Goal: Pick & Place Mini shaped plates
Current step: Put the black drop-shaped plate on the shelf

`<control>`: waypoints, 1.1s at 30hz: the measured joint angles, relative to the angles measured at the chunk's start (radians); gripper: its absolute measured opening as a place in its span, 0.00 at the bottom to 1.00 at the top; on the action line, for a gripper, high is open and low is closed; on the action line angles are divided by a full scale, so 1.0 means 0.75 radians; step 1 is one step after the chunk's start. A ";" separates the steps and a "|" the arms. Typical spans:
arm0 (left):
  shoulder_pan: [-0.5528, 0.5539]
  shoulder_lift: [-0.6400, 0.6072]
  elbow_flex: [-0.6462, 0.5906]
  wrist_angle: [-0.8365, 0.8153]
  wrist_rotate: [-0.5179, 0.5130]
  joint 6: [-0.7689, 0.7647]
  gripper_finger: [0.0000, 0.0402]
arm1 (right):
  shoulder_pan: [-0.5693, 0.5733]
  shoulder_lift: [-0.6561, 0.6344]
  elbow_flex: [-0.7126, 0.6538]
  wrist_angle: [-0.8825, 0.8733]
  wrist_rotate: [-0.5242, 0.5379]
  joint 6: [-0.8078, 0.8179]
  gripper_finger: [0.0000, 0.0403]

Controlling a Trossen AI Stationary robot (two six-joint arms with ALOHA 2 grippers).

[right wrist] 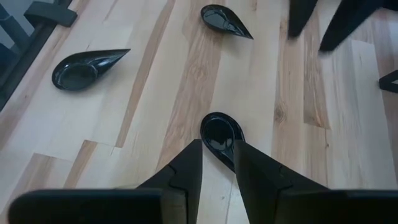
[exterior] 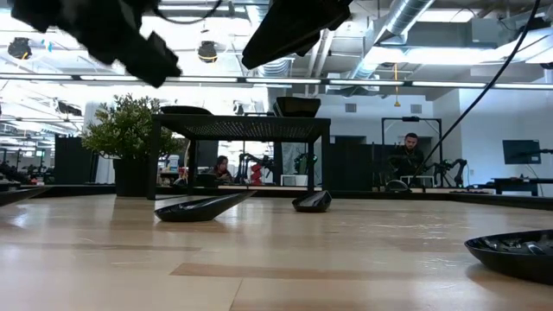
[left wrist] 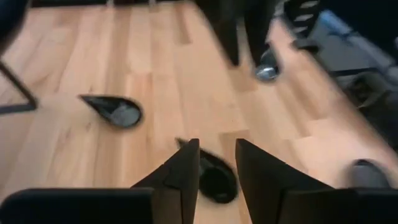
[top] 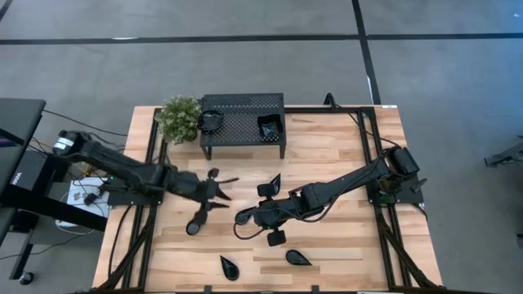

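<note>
Several glossy black teardrop mini plates lie flat on the wooden table (top: 343,163). My right gripper (top: 245,216) (right wrist: 217,152) hovers open, with one teardrop plate (right wrist: 221,132) on the table below and between its fingertips. My left gripper (top: 226,193) (left wrist: 217,152) hovers open close by, toward the table's left, also over a teardrop plate (left wrist: 214,180). Other plates lie at the left (top: 196,224), the middle (top: 274,184) and near the near edge (top: 229,267) (top: 298,257). Two more plates (top: 211,121) (top: 268,125) sit on top of the rack.
A black perforated rack (top: 243,114) stands at the table's far edge with a green potted plant (top: 178,118) to its left. In the low view both arms hang above the table, with plates (exterior: 203,207) (exterior: 313,202) beneath them. People sit in the room behind.
</note>
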 joint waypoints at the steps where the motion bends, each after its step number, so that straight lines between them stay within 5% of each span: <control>1: -0.017 0.040 -0.023 0.057 -0.050 -0.004 0.26 | -0.002 0.000 0.000 -0.001 0.001 0.000 0.22; 11: 0.017 0.578 -0.068 0.554 0.057 -0.109 0.26 | -0.012 0.000 0.000 -0.013 0.000 0.000 0.22; 16: 0.050 0.748 -0.068 0.628 0.062 -0.111 0.26 | -0.007 0.000 0.000 -0.029 -0.001 0.000 0.22; 28: 0.067 0.825 -0.067 0.656 0.077 -0.164 0.26 | -0.008 -0.001 0.000 -0.037 -0.001 0.001 0.22; 33: 0.067 0.825 -0.067 0.656 0.077 -0.164 0.14 | -0.008 -0.001 0.000 -0.038 -0.001 0.001 0.22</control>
